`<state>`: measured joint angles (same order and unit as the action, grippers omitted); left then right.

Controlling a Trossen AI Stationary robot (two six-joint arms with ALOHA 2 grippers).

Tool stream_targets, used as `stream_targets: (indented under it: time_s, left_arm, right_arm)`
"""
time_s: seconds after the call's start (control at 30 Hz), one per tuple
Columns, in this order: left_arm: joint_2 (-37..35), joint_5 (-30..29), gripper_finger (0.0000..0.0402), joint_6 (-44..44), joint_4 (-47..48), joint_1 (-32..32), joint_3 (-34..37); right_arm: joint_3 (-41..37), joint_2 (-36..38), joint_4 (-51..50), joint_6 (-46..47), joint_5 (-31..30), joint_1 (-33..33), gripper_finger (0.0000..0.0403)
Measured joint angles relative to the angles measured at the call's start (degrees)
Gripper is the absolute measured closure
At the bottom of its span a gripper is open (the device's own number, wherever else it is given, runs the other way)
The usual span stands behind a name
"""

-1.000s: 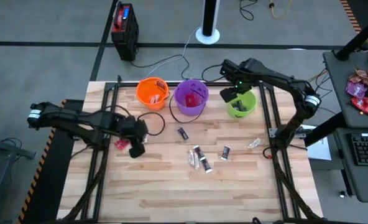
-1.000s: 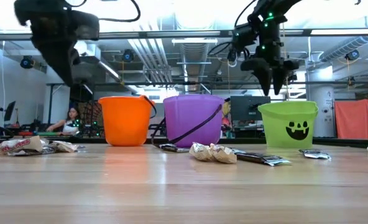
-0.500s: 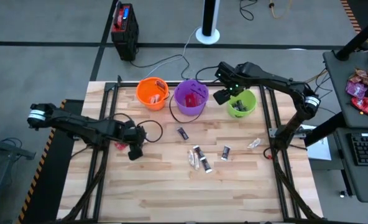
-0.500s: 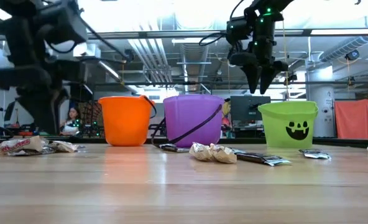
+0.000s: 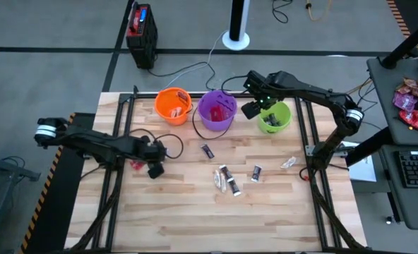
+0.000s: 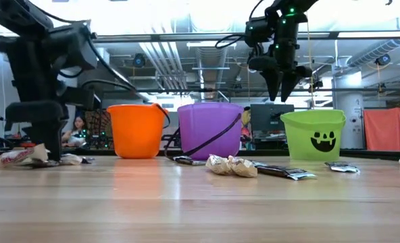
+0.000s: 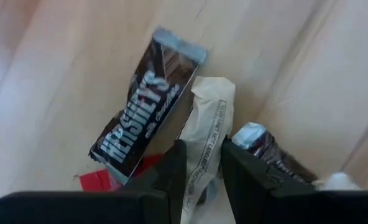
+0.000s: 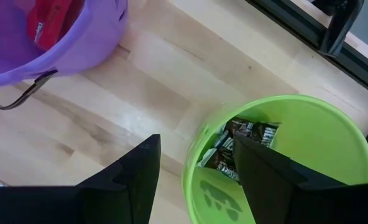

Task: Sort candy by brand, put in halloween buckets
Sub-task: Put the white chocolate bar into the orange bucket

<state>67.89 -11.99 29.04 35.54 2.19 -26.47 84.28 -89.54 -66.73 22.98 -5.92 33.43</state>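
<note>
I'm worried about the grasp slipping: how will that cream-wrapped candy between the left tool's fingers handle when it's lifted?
The cream-wrapped candy has a crinkled, loose wrapper, so it will probably flex rather than stay stiff. It looks small, so likely light. The left tool straddles it among a Hershey's bar and other pieces, which may drag along.

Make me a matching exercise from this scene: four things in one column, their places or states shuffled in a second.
Things:
1. round lime green plastic bucket
2. round purple plastic bucket
3. left gripper
4. right gripper

States:
A. holds a red wrapper
B. jaws around a cream wrapped candy
C. holds dark brown wrapped candies
D. open, empty, above the table between two buckets

Pairs: 1-C, 2-A, 3-B, 4-D
</note>
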Motion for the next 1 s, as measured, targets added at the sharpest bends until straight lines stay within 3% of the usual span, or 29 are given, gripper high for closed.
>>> stream_targets:
  time_s: [0.13,0.33,0.77,1.0]
  left_arm:
    - [2.93,0.3,0.0327,-0.47,-0.7,-0.06,-0.22]
    - [3.76,3.15,0.0393,-1.12,-3.82,-0.08,-1.71]
    - [-2.37,8.34,0.0401,-9.76,0.47,-0.06,-15.45]
    - [-6.59,6.89,0.0401,-15.37,0.66,-3.66,-24.78]
  right_arm:
    - [-0.12,0.01,0.08,-0.07,0.12,-0.2,0.0209]
    - [-0.31,0.0,0.19,-0.38,0.12,-0.2,0.0209]
    - [-1.11,0.0,0.19,-0.68,0.09,-0.2,0.0209]
    - [-1.11,0.01,0.31,-0.68,0.09,-0.2,0.0209]
